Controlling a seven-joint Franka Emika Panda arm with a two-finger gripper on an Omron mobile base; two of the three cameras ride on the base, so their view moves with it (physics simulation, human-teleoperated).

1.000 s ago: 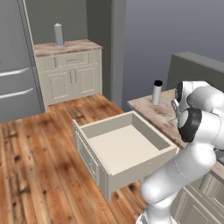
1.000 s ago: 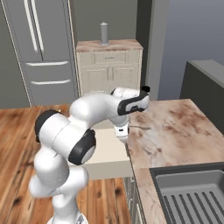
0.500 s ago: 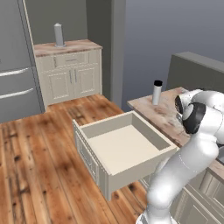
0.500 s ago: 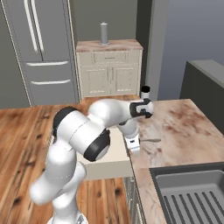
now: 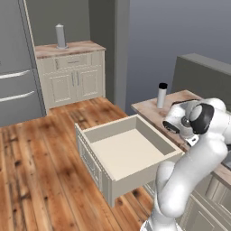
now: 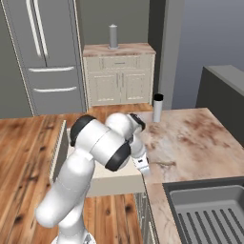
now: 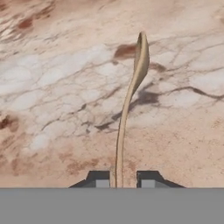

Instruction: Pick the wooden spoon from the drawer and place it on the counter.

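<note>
Marbled brown-and-beige stone makes up the counter (image 6: pixel 200 138), a slab on cream cabinets with a sink (image 6: pixel 209 209) sunk into its near end and a grey cylinder with a black cap (image 6: pixel 157 107) standing at its far edge. Below and beside it the drawer (image 5: pixel 131 155) stands pulled wide open over the wooden plank floor (image 5: pixel 40 171), its pale inside bare. Across the room sit a tall grey fridge (image 6: pixel 45 52) and a smaller cream cabinet (image 6: pixel 119 76) topped by an all-grey cylinder (image 6: pixel 113 36).

The gripper (image 7: pixel 122 180) is over the stone, just past the drawer's edge. In the hand view the wooden spoon (image 7: pixel 130 98) runs up from between the finger tips, bowl away from the hand and on edge; the jaws stand a narrow gap apart with the handle between them, and I cannot tell whether they press it or have let go. The spoon seems to lie on or just above the counter, so the carry looks done; what is left, at most, is release and withdrawal.
</note>
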